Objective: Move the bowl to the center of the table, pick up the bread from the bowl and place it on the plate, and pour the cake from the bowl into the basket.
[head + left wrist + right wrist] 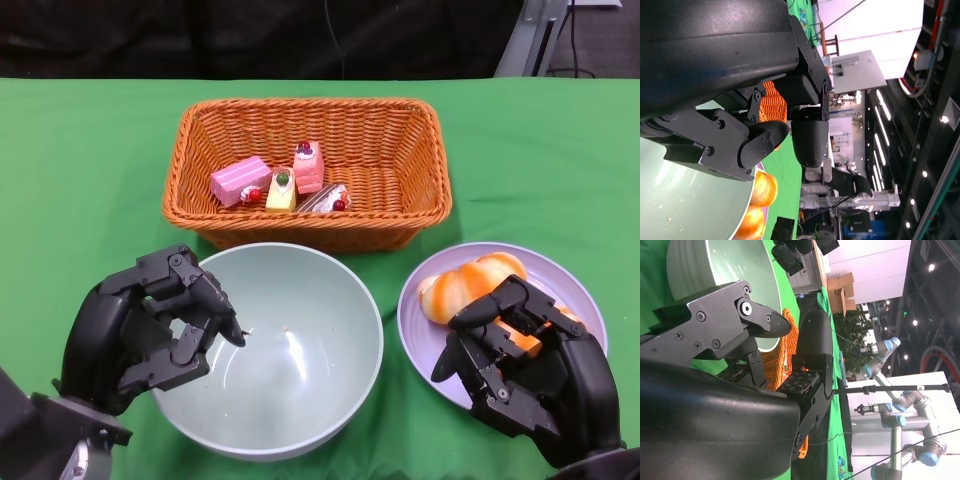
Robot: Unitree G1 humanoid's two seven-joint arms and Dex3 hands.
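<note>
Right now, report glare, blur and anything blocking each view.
Head view: even light, sharp, soft sheen inside the bowl. Right wrist view: right hand blocks the lower left, ceiling lamps flare. Left wrist view: left hand blocks the upper left, bright strip lights behind.

Green tabletop (90, 160) backed by a dark curtain (250, 35); beyond the tabletop, grey-and-blue robot arms (900, 405), a potted plant (852, 330), cardboard boxes (842, 290) and ceiling lights (885, 150).
</note>
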